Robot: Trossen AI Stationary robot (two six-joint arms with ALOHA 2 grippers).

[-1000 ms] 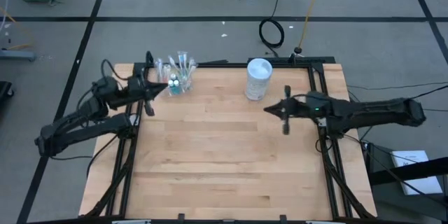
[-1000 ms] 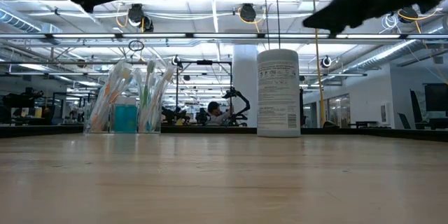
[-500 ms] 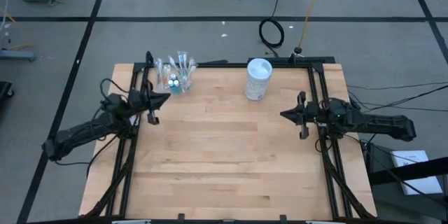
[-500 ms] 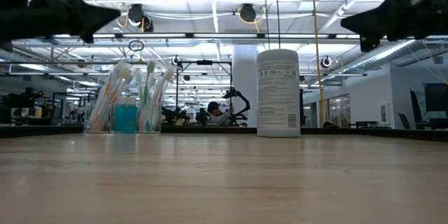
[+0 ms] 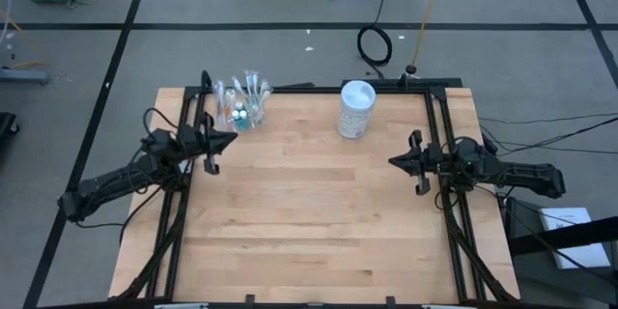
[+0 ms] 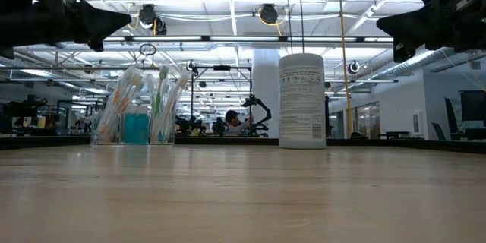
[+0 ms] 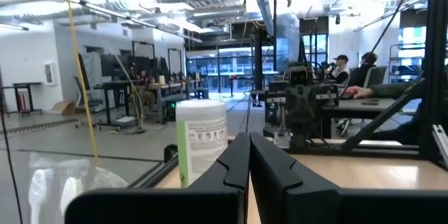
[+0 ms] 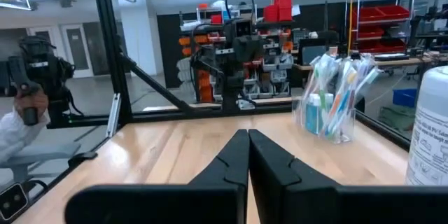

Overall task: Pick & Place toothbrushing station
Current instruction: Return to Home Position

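The toothbrushing station (image 5: 241, 106) is a clear cup holding pale toothbrushes and blue tubes. It stands on its base at the table's far left (image 6: 140, 114) and also shows in the right wrist view (image 8: 334, 98). My left gripper (image 5: 230, 138) is shut with nothing in it and hovers above the left edge, a little nearer than the station (image 7: 246, 140). My right gripper (image 5: 393, 162) is shut with nothing in it too. It hovers over the right edge and points across the table (image 8: 246, 134). Both hang well above the wood in the low view.
A white cylindrical container (image 5: 356, 108) stands upright at the far middle of the table (image 6: 301, 100). Black frame rails (image 5: 183, 183) run along the left and right edges. Bare wood (image 5: 309, 203) lies between the arms. A person (image 8: 28, 112) sits beyond the table.
Both arms have folded down and drawn back. My left gripper has sunk and come a little toward the near edge, away from the station. My right gripper has sunk and pulled back toward the right edge. Both stayed shut, and nothing on the table moved.
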